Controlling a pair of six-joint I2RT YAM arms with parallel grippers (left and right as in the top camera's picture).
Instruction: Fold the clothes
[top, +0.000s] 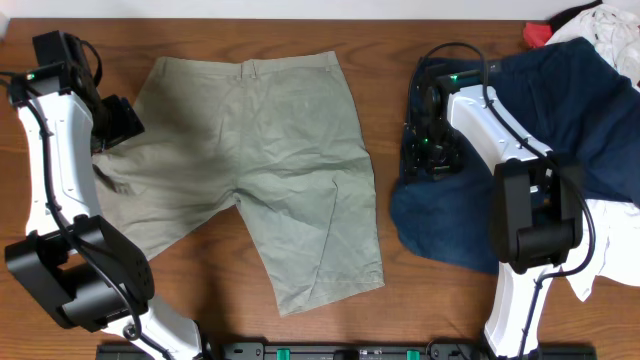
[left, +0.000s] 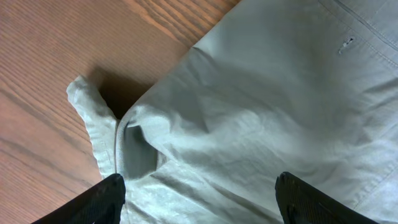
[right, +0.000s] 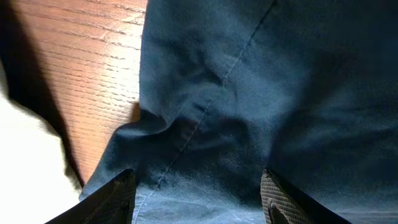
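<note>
The brown wooden desk (top: 420, 310) was the biggest thing, and it held everything else. The grey-green shorts (top: 270, 150) lay flat and wrinkly in the middle of it, a bit to the left. Their waistband was on the far side and the two legs pointed to the near side. On the right lay a dark blue garment (top: 580, 100), spread out and rumpled. White cloths (top: 610, 240) sat at the right edge, touching the blue garment, and a small red cloth (top: 537, 35) peeked out at the far right corner. The left tool (top: 115, 125) was at the left edge of the shorts. In the left wrist view its two fingers (left: 93, 202) were wide apart with nothing held, and a little bunched fold of the shorts (left: 249, 112) lay on the wood beside them. The right tool (top: 430, 150) was over the left part of the blue garment (right: 261, 93). Its fingers (right: 115, 199) were wide apart too, holding nothing.
</note>
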